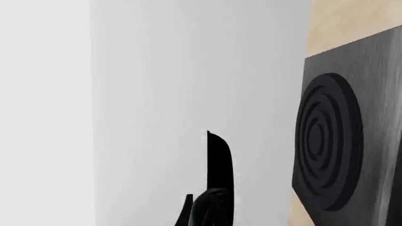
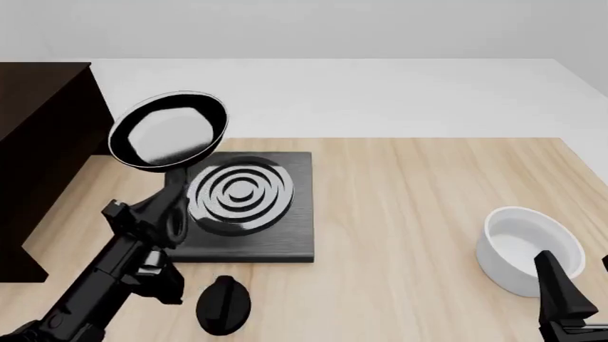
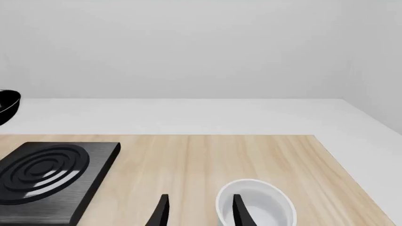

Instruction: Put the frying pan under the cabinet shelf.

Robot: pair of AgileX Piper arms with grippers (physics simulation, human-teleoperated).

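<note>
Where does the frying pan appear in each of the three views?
Front view: frying pan raised at upper left, held by the left gripper, between the cabinet shelf and the stove plate.
Left wrist view: not recognisable as a pan.
Right wrist view: only a black rim sliver at the left edge.
Shared landmark: the stove plate.

You have a black frying pan (image 2: 169, 132) with pale grey base, a black stove plate (image 2: 249, 206) with grey rings, white bowl (image 2: 528, 250), light wood surface (image 2: 418, 206).
</note>
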